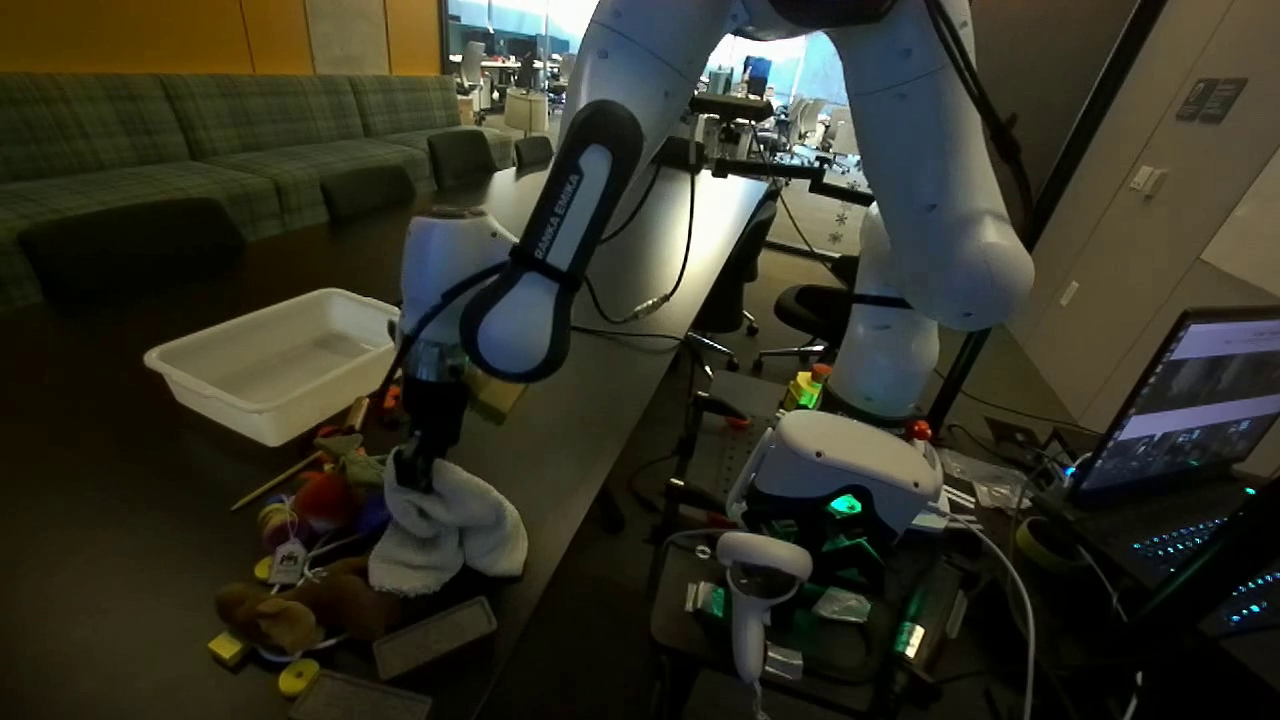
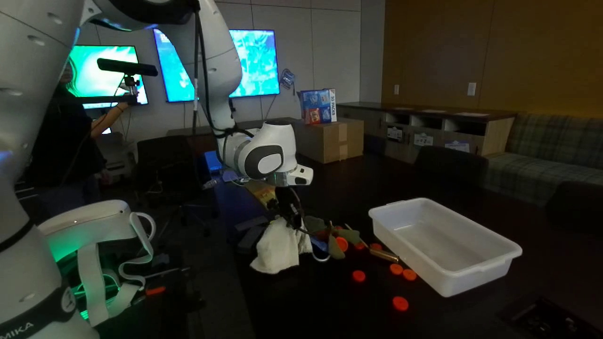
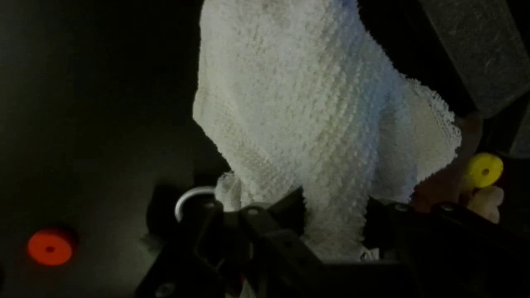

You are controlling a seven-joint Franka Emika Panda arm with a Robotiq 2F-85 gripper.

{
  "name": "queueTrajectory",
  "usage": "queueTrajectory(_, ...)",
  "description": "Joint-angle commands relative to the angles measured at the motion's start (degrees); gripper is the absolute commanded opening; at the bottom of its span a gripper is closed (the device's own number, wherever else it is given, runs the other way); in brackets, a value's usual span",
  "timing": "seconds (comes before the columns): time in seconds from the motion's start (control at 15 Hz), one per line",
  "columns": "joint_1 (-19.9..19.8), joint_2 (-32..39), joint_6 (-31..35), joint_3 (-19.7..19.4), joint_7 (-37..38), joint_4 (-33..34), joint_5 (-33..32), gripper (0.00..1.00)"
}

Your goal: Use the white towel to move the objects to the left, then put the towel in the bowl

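The pincer (image 3: 334,211) is clamped on a fold of the white towel (image 1: 455,530), which hangs near the long edge of the bench (image 1: 580,430) — a huddle of toys (image 1: 325,502) just beside it on the inward side. Farther in from that edge stands the white tub (image 2: 443,242), two orange discs (image 2: 409,275) just beside its wall.

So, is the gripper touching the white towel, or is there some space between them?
Touching. The wrist view shows the gripper closed on the white towel: a fold fills the space between the jaws, meeting both.
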Motion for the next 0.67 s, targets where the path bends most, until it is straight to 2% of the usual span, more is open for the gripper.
queueTrajectory(0.0, -13.89, -9.12, -2.15, 7.72, -12.58, -6.12, 5.47, 0.16)
queueTrajectory(0.13, -20.08, -12.08, -4.05, 9.08, -18.87, -7.06, 8.64, 0.16)
queueTrajectory(0.33, -26.14, -15.81, -7.22, 6.93, -26.32, -6.33, 12.4, 0.16)
queueTrajectory(0.6, -29.07, -16.96, -8.75, -0.16, -30.34, -2.41, 12.29, 0.16)
